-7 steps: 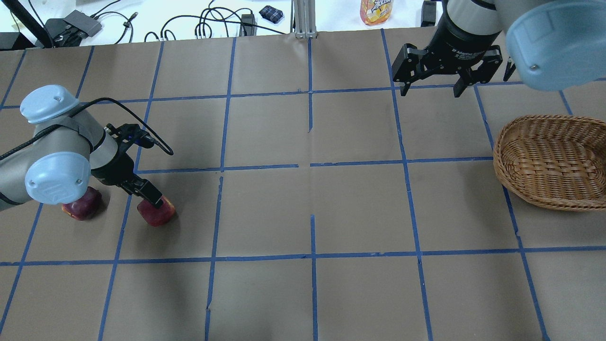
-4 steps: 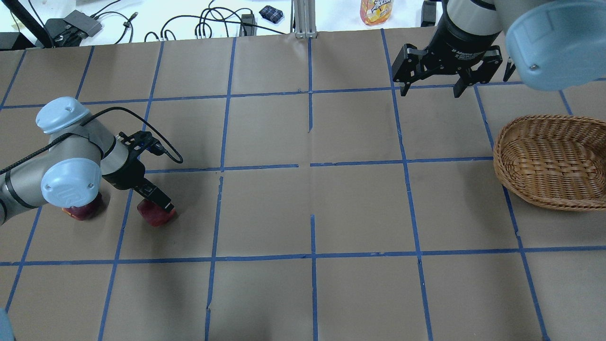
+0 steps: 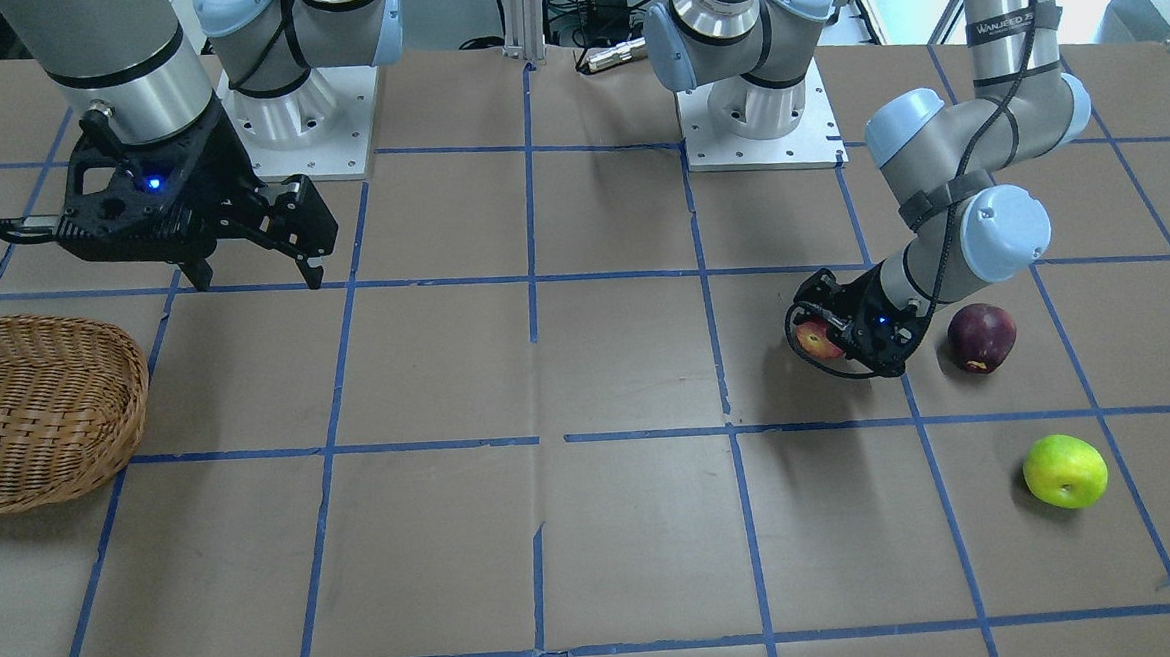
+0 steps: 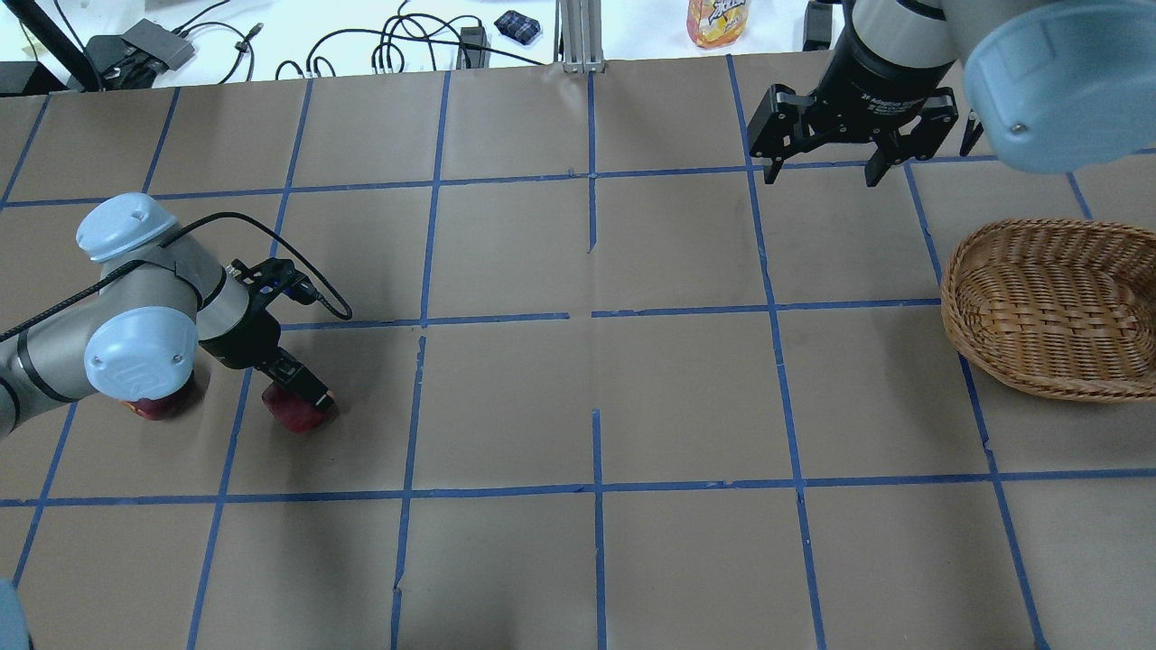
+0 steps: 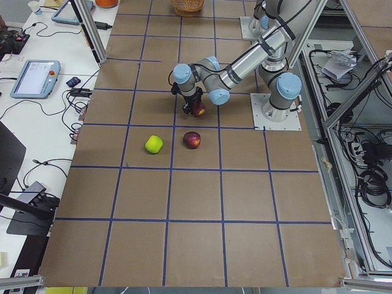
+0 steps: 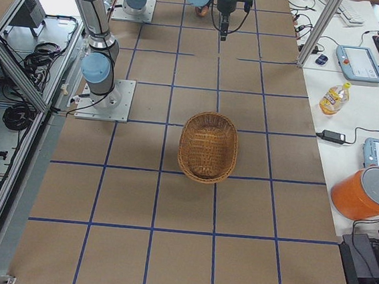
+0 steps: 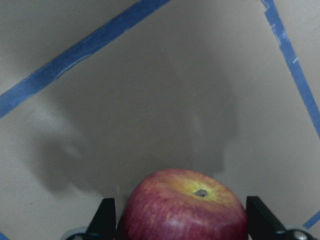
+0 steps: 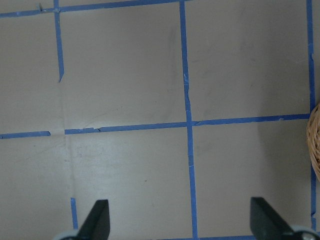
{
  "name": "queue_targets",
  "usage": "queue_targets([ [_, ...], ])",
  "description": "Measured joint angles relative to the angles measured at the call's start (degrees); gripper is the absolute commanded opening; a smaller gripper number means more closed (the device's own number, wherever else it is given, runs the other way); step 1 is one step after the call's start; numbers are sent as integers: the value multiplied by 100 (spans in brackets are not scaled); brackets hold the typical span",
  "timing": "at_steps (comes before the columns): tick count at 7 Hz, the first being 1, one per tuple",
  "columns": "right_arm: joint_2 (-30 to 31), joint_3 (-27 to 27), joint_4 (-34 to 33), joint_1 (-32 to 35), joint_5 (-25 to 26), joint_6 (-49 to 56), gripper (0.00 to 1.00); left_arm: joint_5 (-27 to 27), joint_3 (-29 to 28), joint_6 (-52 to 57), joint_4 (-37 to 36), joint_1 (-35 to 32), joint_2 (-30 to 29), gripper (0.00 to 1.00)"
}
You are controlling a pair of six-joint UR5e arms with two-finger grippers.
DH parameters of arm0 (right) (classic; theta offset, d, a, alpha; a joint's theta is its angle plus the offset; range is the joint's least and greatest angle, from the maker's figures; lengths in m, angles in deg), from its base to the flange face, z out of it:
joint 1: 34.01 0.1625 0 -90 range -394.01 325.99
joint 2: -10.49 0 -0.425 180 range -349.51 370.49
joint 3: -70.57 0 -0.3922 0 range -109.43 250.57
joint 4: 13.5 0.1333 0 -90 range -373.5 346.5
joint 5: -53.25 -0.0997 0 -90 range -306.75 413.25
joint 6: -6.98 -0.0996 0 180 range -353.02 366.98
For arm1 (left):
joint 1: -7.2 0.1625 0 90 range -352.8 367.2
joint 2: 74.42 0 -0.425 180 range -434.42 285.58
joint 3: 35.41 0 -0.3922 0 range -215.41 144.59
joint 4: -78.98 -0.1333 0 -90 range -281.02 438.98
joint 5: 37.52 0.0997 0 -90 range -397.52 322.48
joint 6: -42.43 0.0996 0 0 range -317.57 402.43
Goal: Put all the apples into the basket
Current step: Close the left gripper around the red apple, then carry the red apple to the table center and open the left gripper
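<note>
- Compared with the overhead view a second earlier, the left arm's pale blue joint caps sit further right and lower in the frame. The left hand (image 4: 300, 388) has come down over the streaky red round apple (image 7: 185, 210), which has not shifted.
- The right hand (image 4: 822, 176) and the shallow oval light brown wicker basket (image 4: 984, 352) are where they were.
- The left hand slants down toward the lower right in the overhead view. In its wrist view, the black fingers (image 7: 106, 220) lie against both sides of the red apple, grasping it low over the brown paper counter with blue tape lines (image 4: 686, 397).
- The dark maroon round apple (image 3: 982, 338) lies just beside the red one and is half hidden under the arm in the overhead view.
- The bright yellow-green round apple (image 3: 1065, 471) lies at the lower right of the front-facing view, apart from the others.
- The right hand hangs at the upper right of the overhead view, pointing down with its fingers spread wide and released.
- The basket sits at the right edge of the overhead view, well apart from all three apples.
</note>
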Motion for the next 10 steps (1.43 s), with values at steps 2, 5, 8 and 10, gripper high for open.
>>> queue_targets([
  [2, 0, 0, -2, 0, 3, 5, 100, 3, -130, -538, 88, -128, 212, 17],
  [5, 0, 2, -3, 1, -3, 4, 100, -821, -557, -3679, -26, -1476, 199, 17],
  [8, 0, 7, -3, 3, -4, 7, 100, -880, -1666, -6713, -493, -3196, -602, 17],
  [10, 0, 1, -3, 8, -4, 1, 100, -875, -2006, -7558, -1079, -3683, -1213, 43],
])
